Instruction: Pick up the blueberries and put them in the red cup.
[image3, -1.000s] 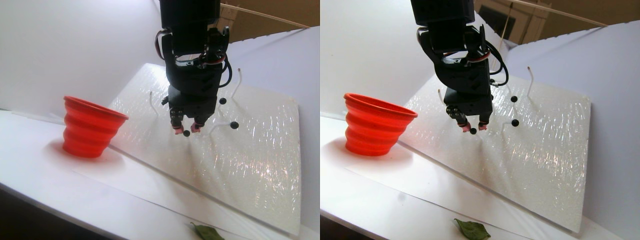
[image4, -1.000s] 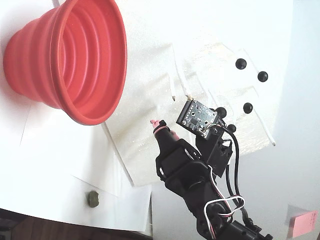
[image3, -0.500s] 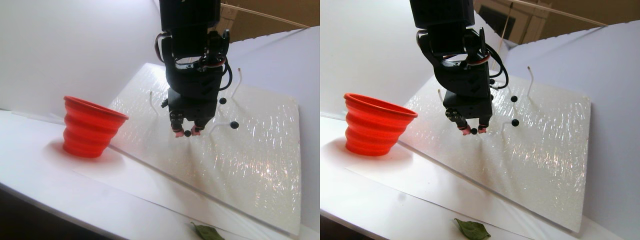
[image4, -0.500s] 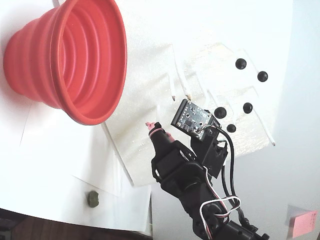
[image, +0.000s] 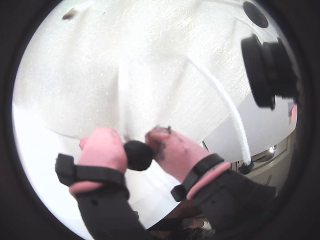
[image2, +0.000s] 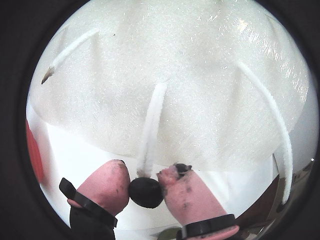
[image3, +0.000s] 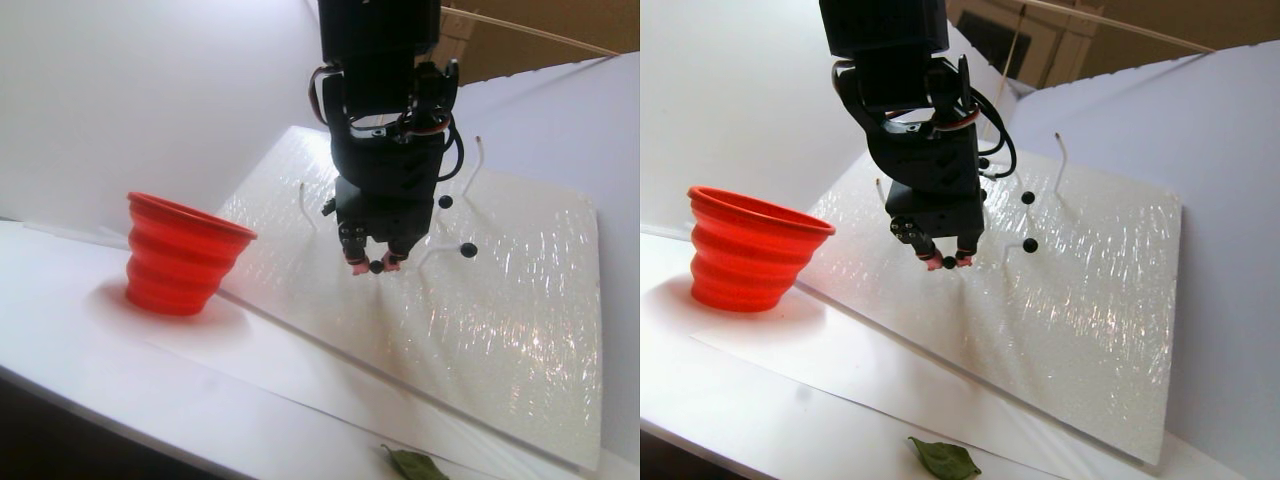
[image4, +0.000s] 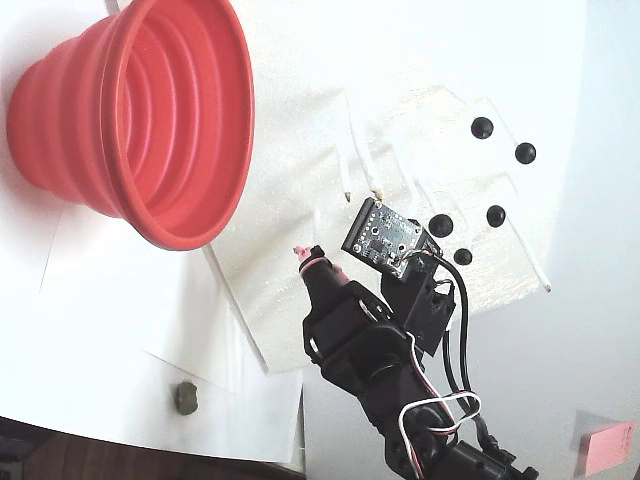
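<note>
The end effector (image2: 146, 186) pinches one blueberry (image2: 145, 192) at the tip of a white stalk (image2: 152, 127) over the sloped board (image3: 500, 300); the red cup (image3: 180, 255) stands on the table to its left in the stereo pair view.

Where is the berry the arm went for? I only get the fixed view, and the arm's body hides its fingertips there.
Observer: In a wrist view, a dark berry sits between the two pink fingertips, touching both.
Operator: Is it free of its stalk?
Observer: Not that I can tell. In a wrist view the white stalk runs straight down to the berry; whether they are joined is unclear.
Operator: How far is the cup?
Observer: In the stereo pair view the red cup stands apart, left of the gripper, on the white table.
</note>
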